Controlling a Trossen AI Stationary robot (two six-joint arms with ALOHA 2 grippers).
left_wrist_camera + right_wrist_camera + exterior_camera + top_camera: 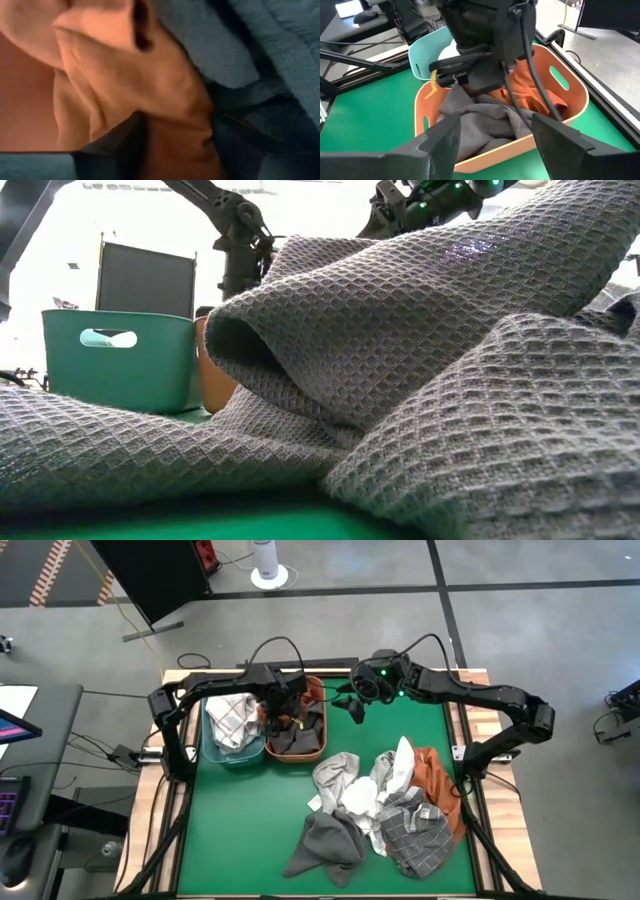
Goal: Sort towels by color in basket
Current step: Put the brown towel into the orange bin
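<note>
From above, two baskets are seen at the back of the green bench (260, 830): a teal basket (213, 752) holding a checked white towel (233, 718), and just beside it an orange basket (318, 730) holding grey and rust cloth. The left gripper (283, 712) is lowered into the orange basket. The right gripper (356, 708) hangs just beside that basket, its fingers spread and empty. A heap of towels (385, 805) lies well apart from the baskets.

At bench level, a grey waffle-weave towel (430, 360) blocks most of the view; the teal basket (120, 360) is seen behind it.

In the left wrist view, rust cloth (145, 85) fills the left and middle of the frame; whether it is gripped cannot be told.

In the right wrist view, the left arm (485, 45) stands over crumpled grey cloth (480, 120) in the orange basket (570, 100).
</note>
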